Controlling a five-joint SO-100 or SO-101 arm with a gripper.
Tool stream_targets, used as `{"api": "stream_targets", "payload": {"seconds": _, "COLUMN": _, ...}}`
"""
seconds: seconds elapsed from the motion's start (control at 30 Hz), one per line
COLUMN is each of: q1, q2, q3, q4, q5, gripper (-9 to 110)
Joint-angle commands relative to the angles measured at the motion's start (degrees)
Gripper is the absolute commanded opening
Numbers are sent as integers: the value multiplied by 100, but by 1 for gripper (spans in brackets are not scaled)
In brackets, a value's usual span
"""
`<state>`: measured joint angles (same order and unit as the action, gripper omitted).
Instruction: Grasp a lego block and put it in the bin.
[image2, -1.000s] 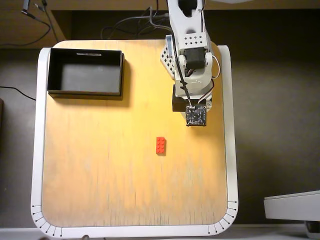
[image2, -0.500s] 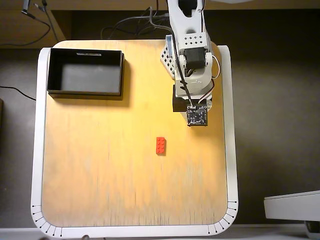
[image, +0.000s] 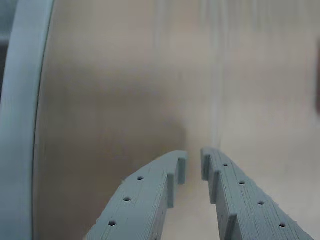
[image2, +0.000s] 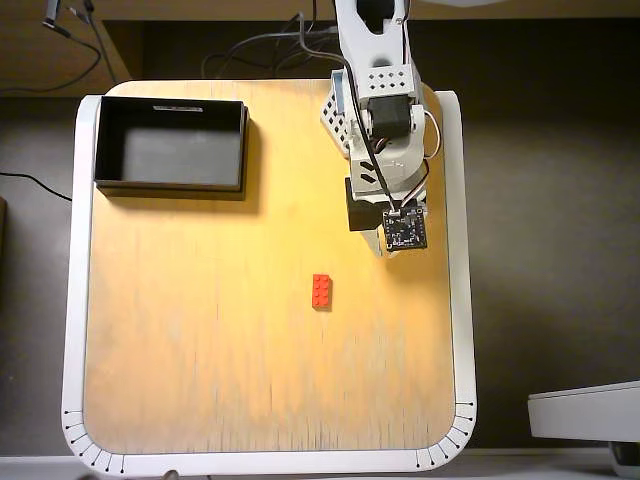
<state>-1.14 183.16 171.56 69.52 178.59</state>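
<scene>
Red 2x4 lego brick (image2: 322, 291) lies flat on the wooden tabletop (image2: 200, 330), roughly mid-board in the overhead view, untouched and with nothing near it. Its long axis runs top-to-bottom in that view, studs up.

The arm (image2: 375, 110) comes in from the top edge. Its wrist camera board (image2: 405, 229) sits up and to the right of the brick, clear of it. So the brick lies down-left of the wrist in the overhead view; the fingertips themselves are hidden under the arm there.

In the wrist view the gripper (image: 194, 165) has its two grey printed fingers (image: 150, 195) nearly together, only a thin slit between the tips, nothing held. Below them is bare blurred wood and the white table rim (image: 20, 125) at the left edge; the brick's edge just shows at the right edge of this view.

The black bin (image2: 170, 143) sits at the top-left corner of the table, empty, well apart from both brick and arm.

Judgement: still the approach step. The move likely needs the jaws to open, swing toward the brick and close across its short side.
</scene>
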Motion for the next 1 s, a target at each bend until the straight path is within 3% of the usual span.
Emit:
{"api": "stream_targets", "payload": {"seconds": 0.0, "q1": 202, "q2": -650, "q3": -958, "q4": -264, "q5": 79, "gripper": 0}}
{"api": "stream_targets", "payload": {"seconds": 0.43, "q1": 1283, "q2": -3199, "q3": -4069, "q4": -483, "q5": 729, "gripper": 5}}
{"api": "stream_targets", "payload": {"seconds": 0.73, "q1": 2039, "q2": -4781, "q3": -4307, "q4": -1011, "q5": 1652, "gripper": 13}}
{"api": "stream_targets", "payload": {"seconds": 0.97, "q1": 2188, "q2": -5458, "q3": -4315, "q4": -1292, "q5": 1626, "gripper": 18}}
